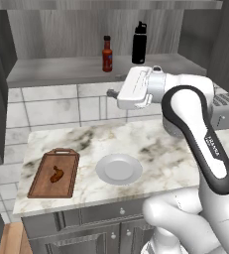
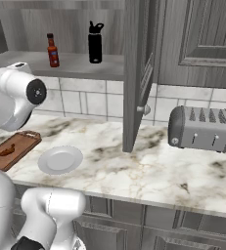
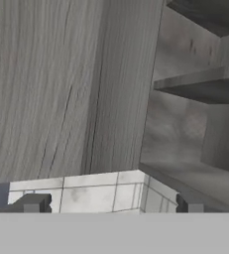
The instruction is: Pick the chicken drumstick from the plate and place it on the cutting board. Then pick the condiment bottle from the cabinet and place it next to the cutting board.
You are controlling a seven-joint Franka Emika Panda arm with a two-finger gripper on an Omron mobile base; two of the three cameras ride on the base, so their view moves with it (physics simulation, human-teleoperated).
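From my left base feed the chicken drumstick (image 1: 56,174) lies on the cutting board (image 1: 41,186), which sits at nine o'clock of the plate (image 1: 119,168) on the marble counter (image 1: 155,144). The condiment bottle (image 1: 107,54) stands upright on the cabinet (image 1: 61,69) shelf, with a black bottle (image 1: 139,43) just beside it at three o'clock. My gripper (image 3: 111,204) has its jaws spread wide and holds nothing, facing the cabinet's grey wood.

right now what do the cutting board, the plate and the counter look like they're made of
Cutting board: reddish-brown wood by its look, matte, with a raised edge.
Plate: plain grey-white, smooth, perhaps ceramic; the render leaves it open.
Counter: white stone with brown veining, marble-like, slightly glossy.
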